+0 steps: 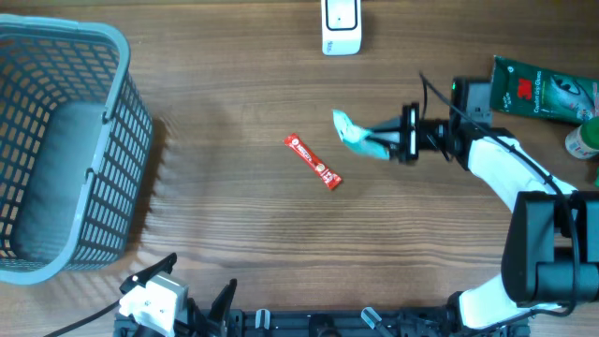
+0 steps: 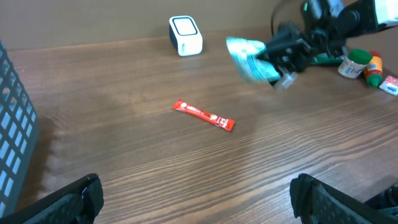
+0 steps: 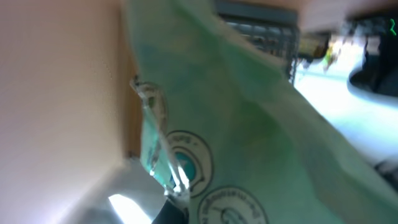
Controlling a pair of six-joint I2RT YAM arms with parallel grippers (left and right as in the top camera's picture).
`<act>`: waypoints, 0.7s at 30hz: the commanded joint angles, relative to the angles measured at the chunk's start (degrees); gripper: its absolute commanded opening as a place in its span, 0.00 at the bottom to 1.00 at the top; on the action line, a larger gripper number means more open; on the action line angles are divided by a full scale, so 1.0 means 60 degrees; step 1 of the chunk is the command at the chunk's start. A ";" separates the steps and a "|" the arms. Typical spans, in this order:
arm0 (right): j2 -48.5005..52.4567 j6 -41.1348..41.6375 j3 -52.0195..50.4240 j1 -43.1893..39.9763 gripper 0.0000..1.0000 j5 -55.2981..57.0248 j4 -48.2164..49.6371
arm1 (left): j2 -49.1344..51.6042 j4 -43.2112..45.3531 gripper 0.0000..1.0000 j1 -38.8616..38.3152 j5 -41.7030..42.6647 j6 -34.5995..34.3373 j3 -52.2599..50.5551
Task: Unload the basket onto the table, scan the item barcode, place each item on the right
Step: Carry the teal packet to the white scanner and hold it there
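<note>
My right gripper (image 1: 379, 144) is shut on a pale green-and-white packet (image 1: 348, 129), holding it in the air right of the table's middle. The left wrist view shows that packet (image 2: 247, 57) sticking out leftward from the right gripper (image 2: 278, 60). In the right wrist view the packet (image 3: 249, 118) fills about half the frame, blurred, and hides the fingers. A white barcode scanner (image 1: 341, 26) stands at the table's far edge, some way beyond the packet. My left gripper (image 2: 196, 194) stays raised at the near edge, open, with only bare wood between its fingers.
A red sachet (image 1: 314, 162) lies flat at the table's middle, left of the held packet. A grey mesh basket (image 1: 56, 140) fills the left side. A dark green pouch (image 1: 547, 89) and small bottles (image 1: 582, 140) sit at the right edge.
</note>
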 commanded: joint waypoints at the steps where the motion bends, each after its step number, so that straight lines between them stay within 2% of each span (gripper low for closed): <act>1: 0.0007 0.0248 0.0033 -0.0477 0.04 0.0302 -0.1089 | -0.0066 0.0004 1.00 -0.0018 0.0084 -0.0087 -0.0007; 11: 0.0007 0.0109 0.0033 -0.0627 0.05 0.0758 -0.0914 | -0.0062 0.0004 1.00 -0.0018 0.0084 -0.0087 -0.0007; 13: 0.0007 -0.1362 0.0033 -0.0474 0.04 0.0710 0.0106 | -0.0066 0.0004 1.00 -0.0018 0.0084 -0.0087 -0.0007; 18: 0.0004 -0.6357 0.0033 0.0171 0.05 0.1942 0.6065 | -0.0066 0.0004 1.00 -0.0018 0.0084 -0.0087 -0.0007; 21: 0.0004 -0.7359 0.0033 0.0466 0.04 0.2215 0.7901 | -0.0066 0.0004 1.00 -0.0018 0.0084 -0.0087 -0.0007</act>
